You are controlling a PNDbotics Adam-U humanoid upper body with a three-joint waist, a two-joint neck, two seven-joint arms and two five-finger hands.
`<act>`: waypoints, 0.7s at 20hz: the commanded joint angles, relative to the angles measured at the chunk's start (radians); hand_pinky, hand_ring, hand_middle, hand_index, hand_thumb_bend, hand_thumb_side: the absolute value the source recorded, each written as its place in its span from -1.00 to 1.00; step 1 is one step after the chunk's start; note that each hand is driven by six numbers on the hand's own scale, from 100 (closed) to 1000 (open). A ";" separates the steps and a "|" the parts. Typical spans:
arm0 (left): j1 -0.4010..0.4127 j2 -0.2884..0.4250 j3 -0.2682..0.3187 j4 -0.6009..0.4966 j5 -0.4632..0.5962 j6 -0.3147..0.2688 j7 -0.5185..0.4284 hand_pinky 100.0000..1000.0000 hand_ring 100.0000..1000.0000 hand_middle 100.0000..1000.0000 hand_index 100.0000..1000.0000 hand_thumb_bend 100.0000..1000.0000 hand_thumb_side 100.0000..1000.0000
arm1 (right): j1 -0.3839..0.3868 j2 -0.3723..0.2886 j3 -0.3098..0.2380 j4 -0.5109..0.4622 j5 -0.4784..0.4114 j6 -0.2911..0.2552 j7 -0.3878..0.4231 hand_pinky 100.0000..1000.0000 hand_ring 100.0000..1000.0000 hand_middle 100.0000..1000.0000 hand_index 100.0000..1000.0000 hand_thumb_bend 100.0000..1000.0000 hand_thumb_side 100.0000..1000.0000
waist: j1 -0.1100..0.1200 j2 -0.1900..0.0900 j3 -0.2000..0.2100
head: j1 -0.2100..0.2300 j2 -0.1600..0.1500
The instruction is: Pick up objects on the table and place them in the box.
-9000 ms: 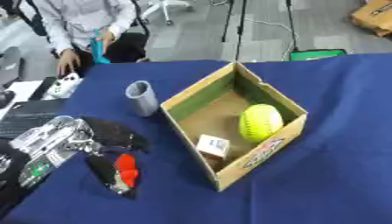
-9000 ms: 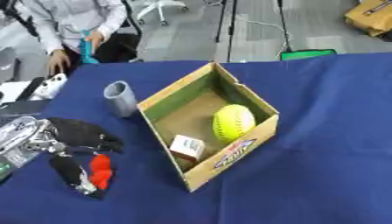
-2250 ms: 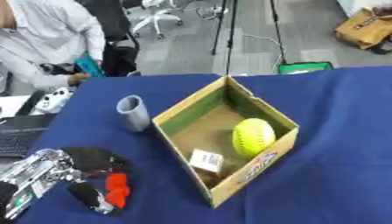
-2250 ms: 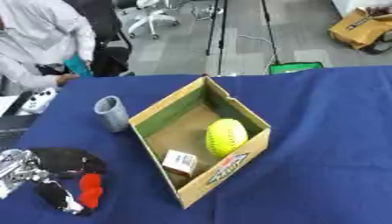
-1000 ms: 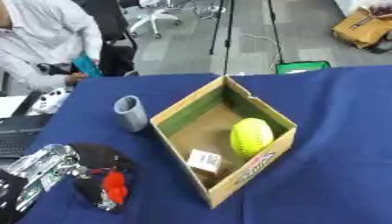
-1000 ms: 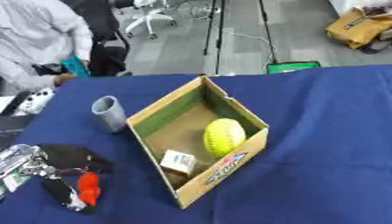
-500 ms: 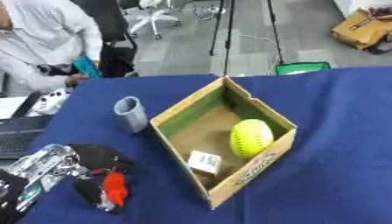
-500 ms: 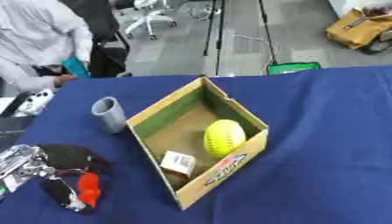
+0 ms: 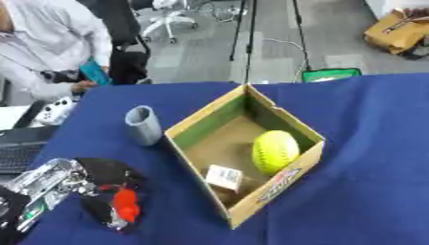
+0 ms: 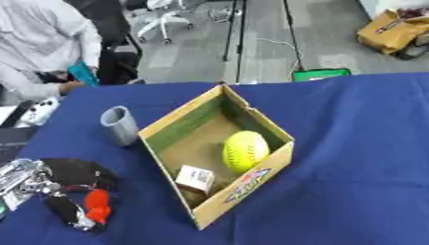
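Left eye view: the robot's left hand (image 9: 52,184), silver and black, sits at the near left corner of the blue tabletop (image 9: 368,143). Black and red show at its fingers; whether they are open or closed around something cannot be told, as the black and red parts blur into each other. A grey cup (image 9: 144,125) stands upright toward the left edge of the tabletop, just beside the far left wall of the cardboard box (image 9: 276,184). The box is open at the top and turned with one corner toward the near edge. Inside it lie a yellow ball (image 9: 275,151) against the right wall and a small white carton (image 9: 224,176) near the near corner.

Right eye view: the same left hand (image 10: 21,184) shows at the left edge of the picture, its fingers near the near left corner of the tabletop, apart from the box (image 10: 247,186). The cup (image 10: 120,126) stands between the hand and the far edge. The ball (image 10: 244,150) and the carton (image 10: 194,179) rest on the box floor, close but not touching. The right hand appears in neither view.
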 commanded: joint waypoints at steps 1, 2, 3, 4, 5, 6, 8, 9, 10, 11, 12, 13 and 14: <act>0.006 0.042 0.009 -0.001 -0.004 0.003 0.006 1.00 1.00 0.87 0.96 0.04 0.80 | -0.015 -0.015 -0.005 -0.017 -0.008 -0.002 0.000 0.16 -0.18 -0.44 -0.18 -1.00 0.08 | -0.008 -0.010 0.002 | -0.001 -0.015; 0.010 0.046 0.013 0.001 -0.004 0.006 0.008 1.00 1.00 0.87 0.96 0.04 0.80 | -0.015 -0.015 -0.005 -0.017 -0.008 -0.002 0.000 0.16 -0.18 -0.44 -0.18 -1.00 0.08 | -0.008 -0.010 0.003 | -0.002 -0.015; 0.013 0.049 0.015 0.002 -0.005 0.007 0.010 1.00 1.00 0.86 0.96 -0.02 0.82 | -0.015 -0.015 -0.005 -0.017 -0.008 -0.002 0.000 0.16 -0.18 -0.44 -0.18 -1.00 0.08 | -0.008 -0.010 0.003 | -0.002 -0.015; 0.018 0.051 0.017 0.003 -0.003 0.010 0.013 1.00 1.00 0.86 0.96 -0.03 0.83 | -0.014 -0.015 -0.005 -0.017 -0.007 -0.002 0.000 0.16 -0.18 -0.44 -0.18 -1.00 0.08 | -0.009 -0.010 0.002 | -0.002 -0.015; 0.021 0.052 0.019 0.004 -0.002 0.011 0.016 1.00 1.00 0.86 0.96 -0.02 0.83 | -0.014 -0.015 -0.005 -0.017 -0.007 -0.002 0.000 0.16 -0.18 -0.44 -0.18 -1.00 0.08 | -0.009 -0.010 0.002 | -0.001 -0.015; 0.022 0.053 0.020 0.003 -0.001 0.012 0.017 1.00 1.00 0.86 0.96 -0.03 0.83 | -0.015 -0.016 -0.005 -0.017 -0.007 -0.002 0.000 0.16 -0.18 -0.44 -0.18 -1.00 0.08 | -0.010 -0.010 0.002 | 0.000 -0.016; 0.024 0.054 0.020 0.002 0.000 0.012 0.018 1.00 1.00 0.86 0.95 -0.06 0.85 | -0.015 -0.016 -0.006 -0.017 -0.007 -0.002 0.000 0.16 -0.18 -0.44 -0.19 -1.00 0.08 | -0.010 -0.010 0.001 | 0.001 -0.018; 0.025 0.055 0.020 0.002 0.000 0.012 0.019 1.00 1.00 0.86 0.95 -0.06 0.85 | -0.016 -0.016 -0.006 -0.017 -0.007 -0.002 0.000 0.16 -0.18 -0.44 -0.19 -1.00 0.08 | -0.010 -0.010 0.001 | 0.001 -0.018; 0.025 0.055 0.020 0.002 0.000 0.012 0.019 1.00 1.00 0.86 0.95 -0.06 0.85 | -0.016 -0.016 -0.006 -0.017 -0.007 -0.002 0.000 0.16 -0.18 -0.44 -0.19 -1.00 0.08 | -0.010 -0.010 0.002 | 0.001 -0.018; 0.025 0.055 0.020 0.002 0.001 0.012 0.019 1.00 1.00 0.86 0.95 -0.06 0.85 | -0.016 -0.016 -0.006 -0.017 -0.007 -0.002 0.000 0.16 -0.18 -0.44 -0.19 -1.00 0.08 | -0.010 -0.010 0.002 | 0.001 -0.018; 0.026 0.055 0.020 0.002 0.001 0.012 0.019 1.00 1.00 0.86 0.95 -0.08 0.86 | -0.016 -0.016 -0.006 -0.017 -0.007 -0.002 0.000 0.16 -0.18 -0.44 -0.19 -1.00 0.08 | -0.010 -0.010 0.002 | 0.001 -0.017; 0.026 0.055 0.020 0.003 0.002 0.012 0.020 1.00 1.00 0.86 0.95 -0.08 0.86 | -0.016 -0.016 -0.005 -0.017 -0.007 -0.002 0.000 0.16 -0.18 -0.44 -0.19 -1.00 0.08 | -0.010 -0.010 0.002 | 0.001 -0.016; 0.026 0.055 0.020 0.002 0.002 0.013 0.020 1.00 1.00 0.86 0.94 -0.09 0.86 | -0.016 -0.016 -0.006 -0.017 -0.007 -0.002 0.000 0.16 -0.18 -0.44 -0.19 -1.00 0.08 | -0.010 -0.010 0.003 | 0.001 -0.016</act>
